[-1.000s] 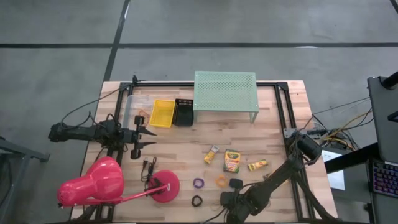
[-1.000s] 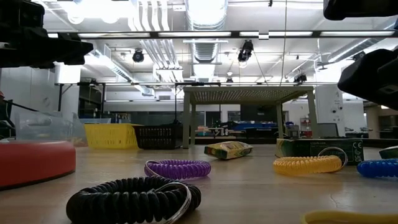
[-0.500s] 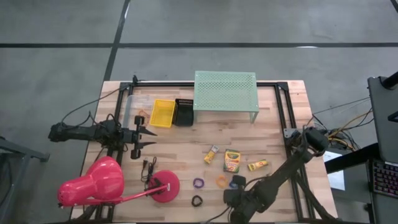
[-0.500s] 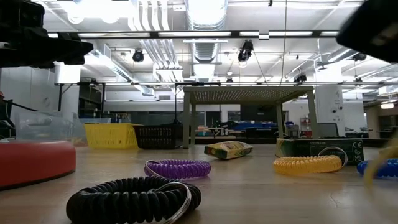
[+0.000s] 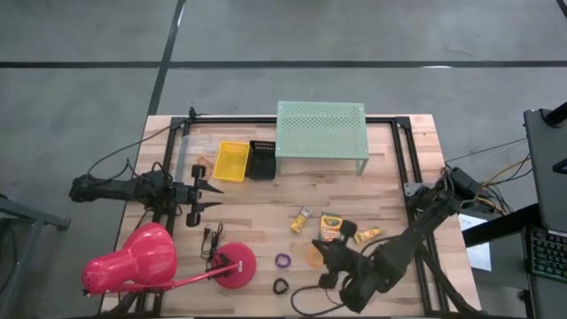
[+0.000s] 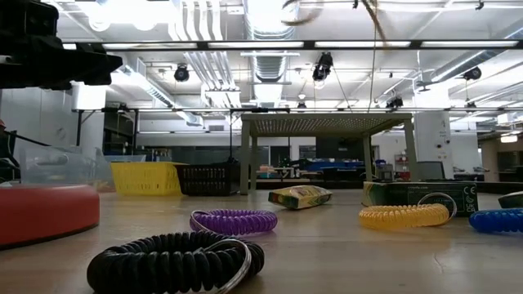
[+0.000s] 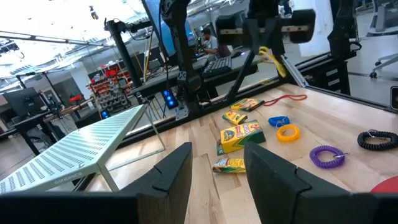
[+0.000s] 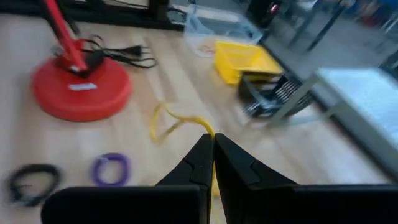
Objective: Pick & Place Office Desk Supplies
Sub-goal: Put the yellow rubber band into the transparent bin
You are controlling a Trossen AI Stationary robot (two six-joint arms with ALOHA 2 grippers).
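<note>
My right gripper (image 5: 324,253) hovers over the table's near right part, above the ring loops, shut on a thin yellow-tan rubber band (image 8: 163,121). Below it lie the orange loop (image 6: 404,216), blue loop (image 6: 494,219), purple loop (image 5: 283,260) and black loop (image 5: 281,285), all flat on the wood. Three yellow-and-green crayon boxes (image 5: 330,228) lie flat just beyond them. My left gripper (image 5: 211,190) waits open at the table's left side, well above the wood, touching nothing. My right gripper pinches the rubber band at one end of its loop (image 8: 209,131) between its two shut fingers. The fingers slant down toward the table's left and far side. The band is lifted clear of the table and its free loop sticks out slack past the fingertips.
A mint-green perforated shelf (image 5: 322,130) stands at the far edge, with a yellow tray (image 5: 232,161) and a black tray (image 5: 262,159) to its left. The pink lamp (image 5: 142,257) with its red base (image 5: 235,264) and cord fills the near left corner.
My right gripper has risen from the table's near edge and moved toward the far edge, over the ring loops. It has carried the rubber band up off the wood. The loops and boxes have stayed where they were.
</note>
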